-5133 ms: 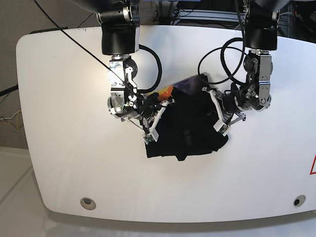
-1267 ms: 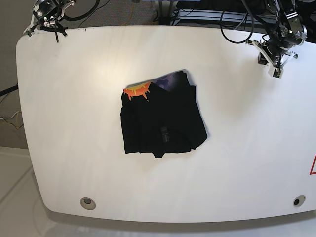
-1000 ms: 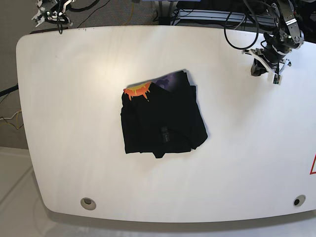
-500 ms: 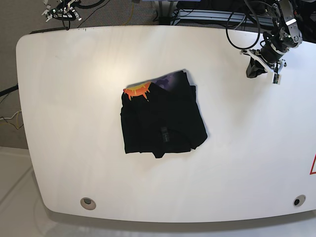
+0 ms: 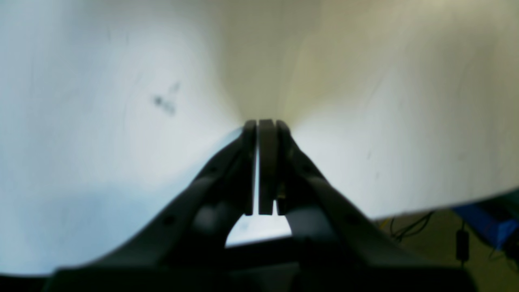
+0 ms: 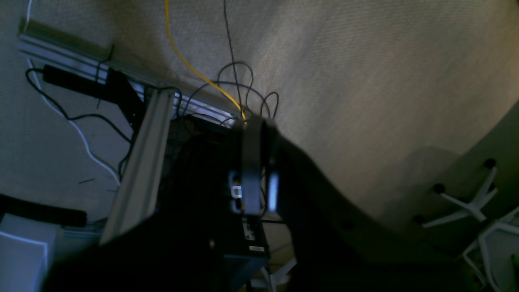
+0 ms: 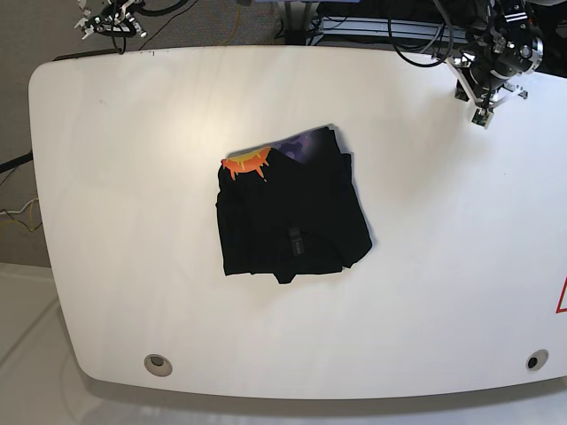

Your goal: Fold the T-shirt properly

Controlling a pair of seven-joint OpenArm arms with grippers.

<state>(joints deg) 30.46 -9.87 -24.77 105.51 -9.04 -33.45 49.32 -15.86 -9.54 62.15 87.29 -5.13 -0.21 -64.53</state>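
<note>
The black T-shirt (image 7: 291,217) lies folded into a rough rectangle in the middle of the white table (image 7: 133,221), with an orange jagged print (image 7: 245,162) and a purplish patch (image 7: 306,143) showing at its far edge. Neither gripper touches it. My left gripper (image 7: 478,117) hovers over the table's far right corner, shut and empty; in the left wrist view its fingers (image 5: 261,123) press together above bare white tabletop. My right gripper (image 7: 97,24) is past the far left corner, off the table, shut (image 6: 255,125) and holding nothing.
Cables and a yellow wire (image 6: 194,69) run over the carpeted floor beyond the table, beside an aluminium rail (image 6: 140,162). A round metal insert (image 7: 158,363) and a dark hole (image 7: 532,360) mark the table's near corners. A red mark (image 7: 562,297) sits at the right edge.
The left gripper has drawn back from over the table toward the far right corner. The right gripper has moved out beyond the far left corner. The T-shirt has stayed still.
</note>
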